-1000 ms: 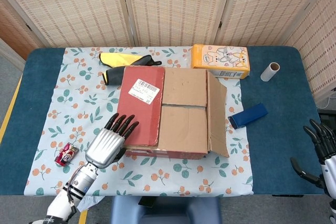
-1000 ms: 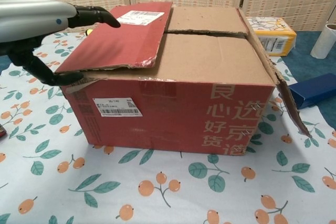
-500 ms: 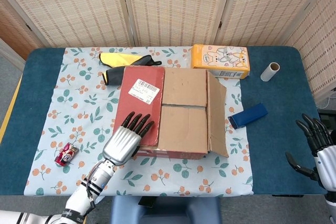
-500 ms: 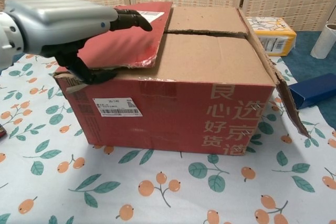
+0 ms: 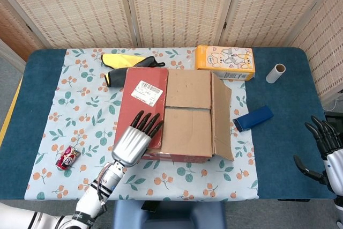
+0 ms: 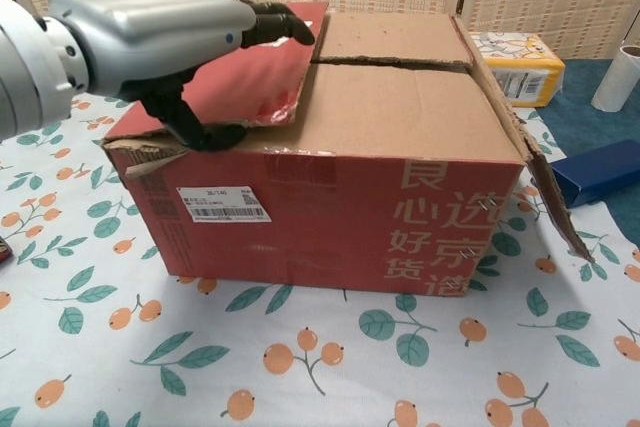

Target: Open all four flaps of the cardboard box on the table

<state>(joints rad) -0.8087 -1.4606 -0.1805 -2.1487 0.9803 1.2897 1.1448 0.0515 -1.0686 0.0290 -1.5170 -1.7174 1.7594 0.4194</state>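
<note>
The cardboard box (image 5: 185, 132) stands mid-table, red-sided in the chest view (image 6: 400, 207). Its red left flap (image 5: 140, 103) with a white label lies nearly flat, slightly lifted at the front. Two brown inner flaps (image 5: 187, 88) (image 5: 186, 131) lie closed. The right flap (image 5: 221, 116) slopes down over the box's right side. My left hand (image 5: 134, 142) reaches over the red flap's front corner, fingers (image 6: 285, 22) stretched on top, thumb (image 6: 200, 129) hooked at the flap's front edge. My right hand (image 5: 328, 153) hovers past the table's right edge, fingers apart, holding nothing.
A yellow carton (image 5: 225, 59) stands behind the box. A cardboard tube (image 5: 276, 72) and a blue pack (image 5: 253, 117) lie to the right. A yellow-and-black item (image 5: 126, 63) lies behind the box on the left. A red can (image 5: 68, 157) sits near the front left.
My left hand has moved right and forward, from beside the box's left front corner onto the red flap. My right hand has shifted only slightly.
</note>
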